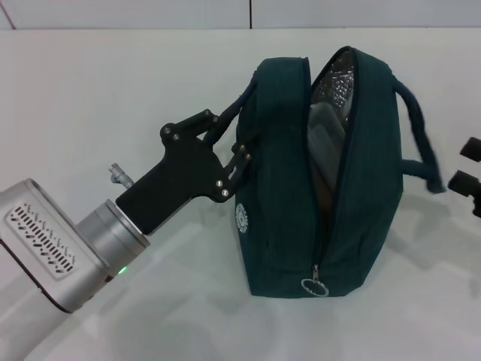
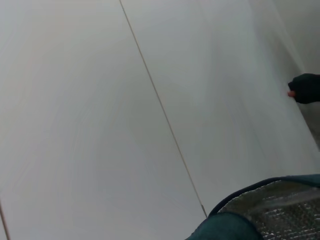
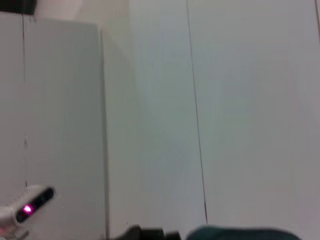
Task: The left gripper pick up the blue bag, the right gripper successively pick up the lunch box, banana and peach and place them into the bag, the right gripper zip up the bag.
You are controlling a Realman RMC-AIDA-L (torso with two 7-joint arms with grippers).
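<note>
A: One bag (image 1: 282,218) stands on the table (image 1: 90,98), unzipped; its round white emblem is unreadable.

B: The left gripper (image 1: 229,147) pinches its handle (image 1: 234,105). The right gripper (image 1: 467,169) sits at the edge, grip unclear.

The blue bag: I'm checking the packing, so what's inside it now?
Through the blue bag's open zipper, silver foil lining and a greyish shape show; most of the interior is hidden by the fabric sides.

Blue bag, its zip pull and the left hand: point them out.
Blue bag (image 1: 274,226), head view, outer side panel.
Zip pull (image 1: 314,286), head view, metal ring.
Left hand (image 1: 225,150), head view, between fingertips at the bag's handle.
</note>
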